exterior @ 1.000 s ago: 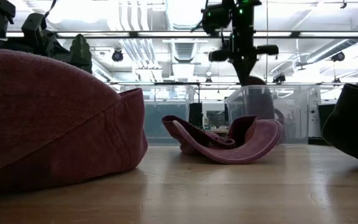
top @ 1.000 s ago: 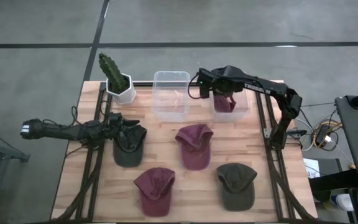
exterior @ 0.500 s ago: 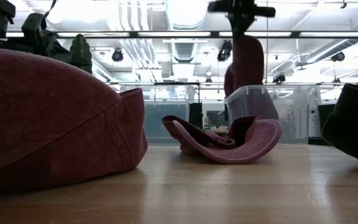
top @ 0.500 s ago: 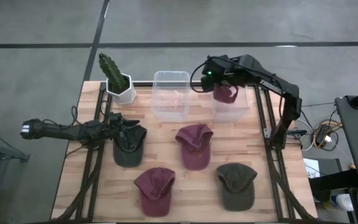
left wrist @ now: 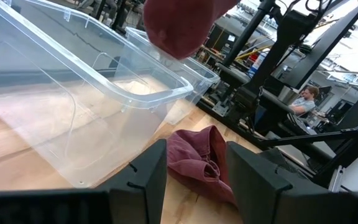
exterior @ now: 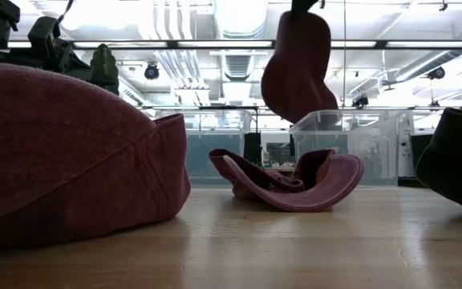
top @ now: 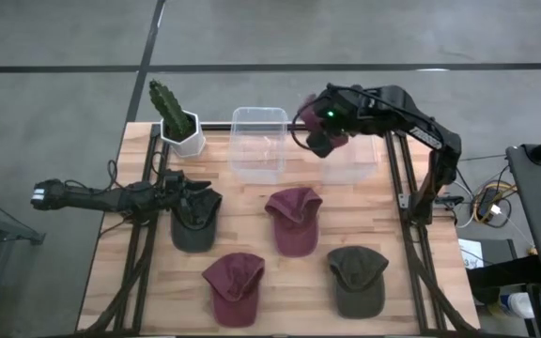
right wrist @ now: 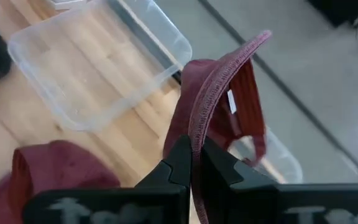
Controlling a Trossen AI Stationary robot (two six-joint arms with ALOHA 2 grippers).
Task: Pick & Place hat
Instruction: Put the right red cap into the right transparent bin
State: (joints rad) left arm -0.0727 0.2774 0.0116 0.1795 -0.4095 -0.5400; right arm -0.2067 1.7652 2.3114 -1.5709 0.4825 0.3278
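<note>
A pale wooden table (top: pixel 280 272) carries two clear, thin-walled plastic bins with rounded corners and several soft cloth caps lying flat.

The right gripper (top: pixel 319 134) is raised above the back of the table, its fingers pressed together on the edge of a maroon cap (top: pixel 332 138). The cap hangs below the gripper, its long axis running straight down, rounded crown lowest; the fabric looks limp, with a ribbed stitched edge and a small white tag inside. Directly beneath and slightly outward of this gripper sits the right bin (top: pixel 353 160); the empty left bin (top: pixel 258 143) lies just to its inner side. The right arm is clearly the nearer one to the right bin. Which bin the cap is meant for cannot be told.

The left gripper (top: pixel 188 195) waits low at the table's left edge, fingers spread, just over a dark olive cap (top: pixel 195 222).

Toward the front, well apart from the raised gripper, lie two more maroon caps (top: pixel 294 219), the second (top: pixel 234 287) nearer the front, and another dark olive cap (top: pixel 358 280). A potted cactus (top: pixel 177 117) stands in the back left corner.
</note>
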